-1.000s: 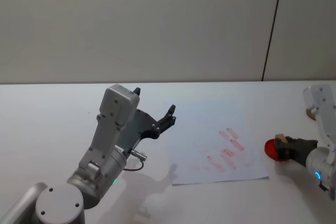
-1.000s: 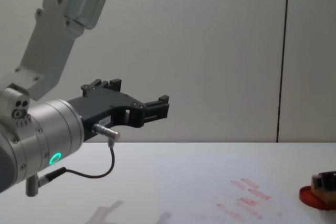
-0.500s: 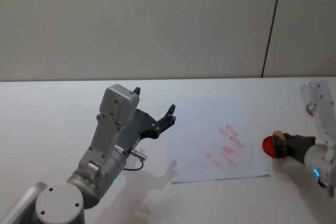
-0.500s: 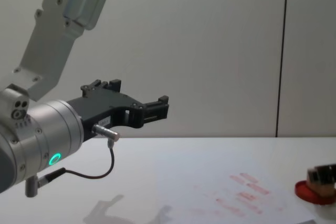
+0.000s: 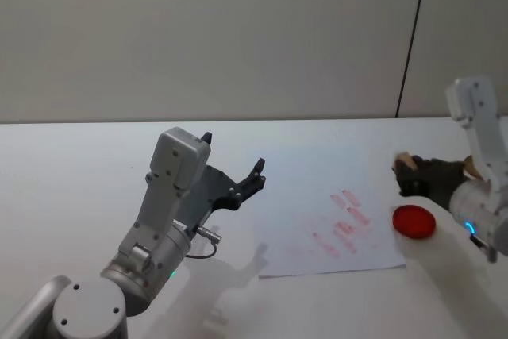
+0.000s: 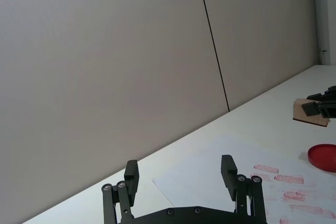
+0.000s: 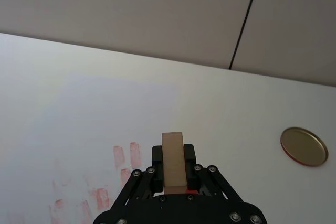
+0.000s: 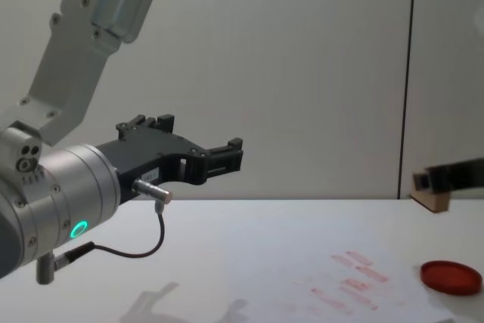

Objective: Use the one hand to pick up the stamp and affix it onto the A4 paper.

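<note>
The right hand gripped the stamp between closed fingers, in the air above the desk near its right edge, close to the red ink pad and beside the A4 paper. The left hand hung idle over the desk's left half, fingers wide apart.

Stamp light tan. Paper white, with faded red prints. Pad plain red. Table white. Disc gold-brown.
</note>
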{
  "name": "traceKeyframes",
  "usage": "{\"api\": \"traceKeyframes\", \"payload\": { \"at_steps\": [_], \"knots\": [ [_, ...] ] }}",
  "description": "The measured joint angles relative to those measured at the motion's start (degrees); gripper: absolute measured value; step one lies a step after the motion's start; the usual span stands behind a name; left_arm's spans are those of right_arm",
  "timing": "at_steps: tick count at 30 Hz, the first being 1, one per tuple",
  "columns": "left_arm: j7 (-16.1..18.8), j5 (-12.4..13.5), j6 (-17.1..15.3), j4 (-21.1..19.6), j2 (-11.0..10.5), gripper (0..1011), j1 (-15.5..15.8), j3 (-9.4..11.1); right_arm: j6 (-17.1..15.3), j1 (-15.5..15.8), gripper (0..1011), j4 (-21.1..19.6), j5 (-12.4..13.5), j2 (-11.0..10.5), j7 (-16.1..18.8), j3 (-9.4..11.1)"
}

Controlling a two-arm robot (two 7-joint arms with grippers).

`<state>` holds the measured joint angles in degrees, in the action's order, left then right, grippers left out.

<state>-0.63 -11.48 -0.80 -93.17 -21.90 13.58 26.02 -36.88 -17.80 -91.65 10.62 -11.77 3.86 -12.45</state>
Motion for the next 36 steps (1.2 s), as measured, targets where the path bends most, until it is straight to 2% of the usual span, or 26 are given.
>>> {"api": "traceKeyframes", "payload": {
  "at_steps": [5, 12, 26, 36],
  "knots": [
    [0.0, 0.0, 0.0, 0.0, 0.0, 993, 0.0, 0.0, 0.0, -0.8, 216, -0.2, -1.1, 0.7, 1.2, -0.8],
    [0.0, 0.0, 0.0, 0.0, 0.0, 993, 0.0, 0.0, -0.2, -2.2, 216, 2.3, -2.9, 2.3, 3.2, -2.2],
    [0.0, 0.0, 0.0, 0.0, 0.0, 993, 0.0, 0.0, 1.3, -7.4, 216, 14.6, -6.8, 6.7, 7.1, -5.5],
    [0.0, 0.0, 0.0, 0.0, 0.0, 993, 0.0, 0.0, 3.5, -10.4, 216, 21.5, -8.4, 8.8, 8.7, -6.7]
  ]
}}
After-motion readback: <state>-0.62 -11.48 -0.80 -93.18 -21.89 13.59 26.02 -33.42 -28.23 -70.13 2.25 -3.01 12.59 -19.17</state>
